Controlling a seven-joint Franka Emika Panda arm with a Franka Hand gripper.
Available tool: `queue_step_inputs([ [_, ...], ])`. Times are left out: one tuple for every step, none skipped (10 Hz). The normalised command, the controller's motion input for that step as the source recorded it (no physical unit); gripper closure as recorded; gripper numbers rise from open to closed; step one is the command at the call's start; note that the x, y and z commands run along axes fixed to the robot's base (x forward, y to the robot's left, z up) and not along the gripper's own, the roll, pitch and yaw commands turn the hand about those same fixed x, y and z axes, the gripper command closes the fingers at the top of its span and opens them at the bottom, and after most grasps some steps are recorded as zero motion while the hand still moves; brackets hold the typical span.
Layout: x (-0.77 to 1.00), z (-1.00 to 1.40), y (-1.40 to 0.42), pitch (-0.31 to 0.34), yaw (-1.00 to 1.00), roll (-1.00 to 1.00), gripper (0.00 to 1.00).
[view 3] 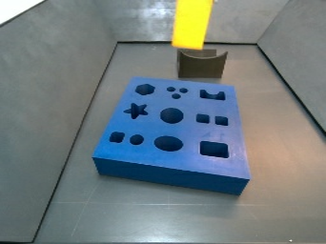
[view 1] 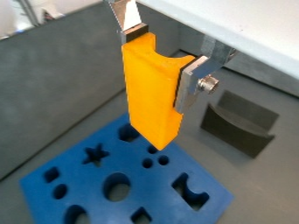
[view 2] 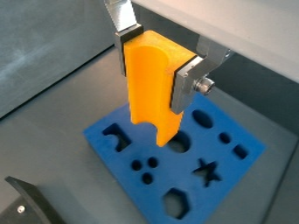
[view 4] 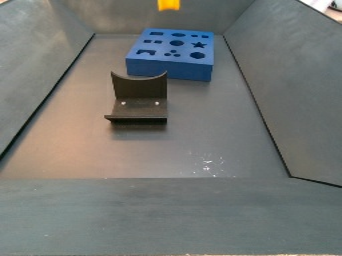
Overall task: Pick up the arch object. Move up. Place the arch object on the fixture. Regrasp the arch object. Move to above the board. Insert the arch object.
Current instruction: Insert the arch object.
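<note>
Even, bright overhead light — soft shadows, faint floor (view 4: 201, 160) glare — end effector (view 1: 163, 61) slightly blurred up close.

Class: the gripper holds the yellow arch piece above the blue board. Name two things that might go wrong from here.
1. The arch object hangs upright in the gripper above the board; if lowered off its arch cutout, it may jam on the surface.
2. The fingers clamp only its upper part, so contact might tilt it.

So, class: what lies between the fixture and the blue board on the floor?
Nothing: in a side view, only bare grey floor separates the fixture from the board. The gripper holds the arch object above the board.
</note>
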Motion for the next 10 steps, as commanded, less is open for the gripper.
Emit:
queue_step_inputs([
  [1.0,-0.43,0.3,0.004,-0.12,0.0,1.0],
  [1.0,-0.43,0.15,0.027,-0.03,0.0,1.0],
  [1.0,-0.43,0.0,0.007,0.0,0.0,1.0],
  [1.0,-0.46,0.0,0.003,0.0,0.0,1.0],
  [1.0,-0.49,0.0,0.0,0.0,0.0,1.0],
  [1.0,-0.37,0.0,0.0,0.0,-0.02,1.0],
  [1.0,-0.31,0.01,0.011,0.0,-0.02,1.0],
  [1.0,-0.29,0.0,0.004,0.0,-0.08,1.0],
  [1.0,-0.31,0.0,0.004,0.0,-0.08,1.0],
  [0.9,-0.13,0.0,0.073,-0.04,-0.07,1.0],
])
